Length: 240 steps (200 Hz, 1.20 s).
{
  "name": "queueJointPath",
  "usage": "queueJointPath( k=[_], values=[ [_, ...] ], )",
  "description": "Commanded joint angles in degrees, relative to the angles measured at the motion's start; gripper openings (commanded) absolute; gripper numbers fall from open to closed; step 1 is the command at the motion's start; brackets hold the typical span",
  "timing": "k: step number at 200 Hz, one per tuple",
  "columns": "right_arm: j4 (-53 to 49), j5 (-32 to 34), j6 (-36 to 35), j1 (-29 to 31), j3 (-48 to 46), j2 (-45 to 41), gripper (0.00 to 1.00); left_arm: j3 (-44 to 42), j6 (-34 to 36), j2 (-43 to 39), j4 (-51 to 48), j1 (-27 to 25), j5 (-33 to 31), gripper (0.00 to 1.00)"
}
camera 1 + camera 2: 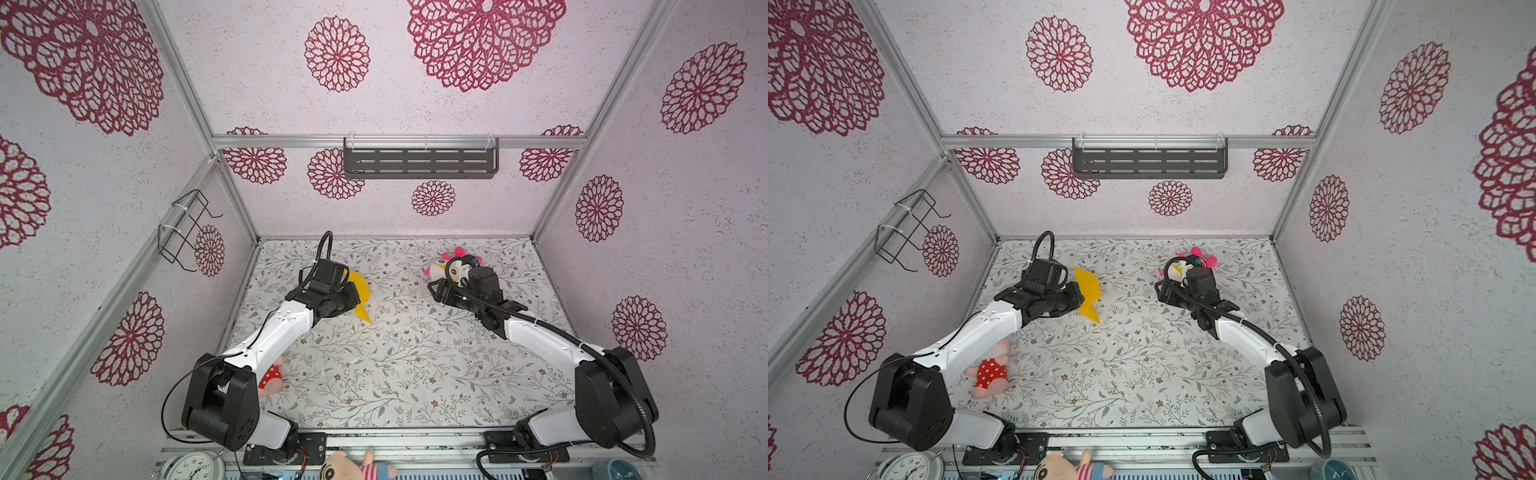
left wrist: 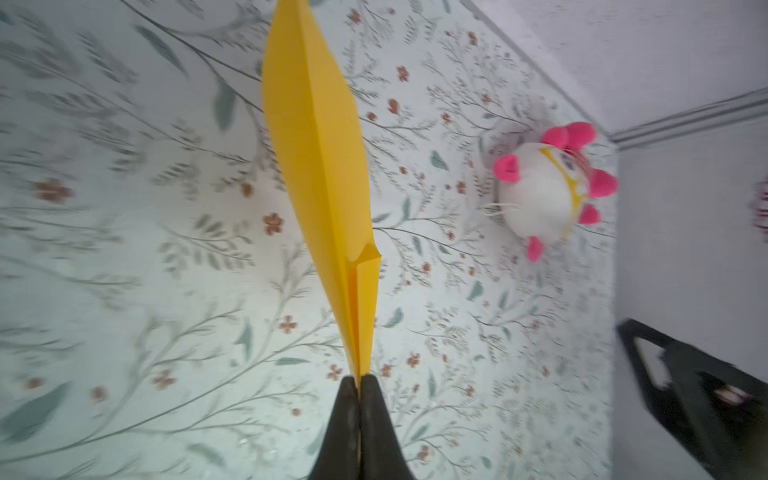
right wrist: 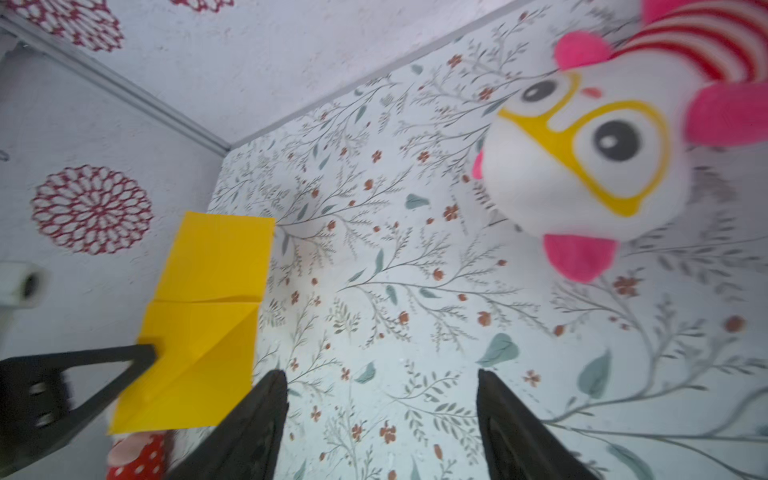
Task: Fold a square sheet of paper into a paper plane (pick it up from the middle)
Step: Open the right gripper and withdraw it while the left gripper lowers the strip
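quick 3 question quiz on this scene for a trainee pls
1. Fill in: the left end effector is ___ on the folded yellow paper.
2. Which lies nearest the right end effector? A pink-and-white plush toy; B red-dotted toy; C clock.
3. True or false: the right end effector holds the paper.
Key: 1 shut; 2 A; 3 false.

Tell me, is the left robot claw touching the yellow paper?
Touching. The left wrist view shows the left gripper shut on the yellow paper, pinching one end between its tips.
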Motion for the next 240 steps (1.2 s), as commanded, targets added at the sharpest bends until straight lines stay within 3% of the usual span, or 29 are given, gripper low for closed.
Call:
queueJointPath(
  k=[1,22,49,71,100,126,153,187,240],
  values=[
    [-2.81,10.29,-3.68,-0.31,-2.46,-3.42,0.76,6.62,5.27,4.34,-25.86,-3.09,-23.47,0.05],
    [0.28,11.30,-2.76,-0.42,-5.53,-5.72,0.80,13.19,4.04,11.75,-34.61,-6.75,-33.14,0.04],
    [1.28,12.41,-1.71,-0.49,-7.44,-6.97,0.84,20.22,2.81,21.69,-39.41,-11.54,-37.85,0.03],
    [0.73,12.76,-1.37,-0.59,-7.83,-7.23,0.85,24.47,3.16,27.89,-36.79,-14.33,-33.85,0.08],
    [1.23,11.73,-0.50,-0.60,-9.60,-8.06,0.86,25.85,4.32,31.84,-27.38,-15.25,-23.33,0.35],
    [2.02,7.11,0.67,-0.27,-10.05,-6.94,0.86,24.27,5.12,29.05,-20.09,-14.09,-16.19,0.58],
    [3.51,2.35,1.76,3.17,-7.59,-2.38,0.83,17.52,4.04,19.29,-10.58,-9.94,-7.90,0.73],
    [6.18,-1.97,3.42,11.82,-0.06,8.93,0.71,4.45,1.96,6.94,-1.35,-1.89,-5.50,0.86],
    [5.88,-6.57,6.10,21.98,19.34,29.46,0.48,-7.78,2.72,-6.66,0.56,10.50,-4.74,0.99]
  ],
)
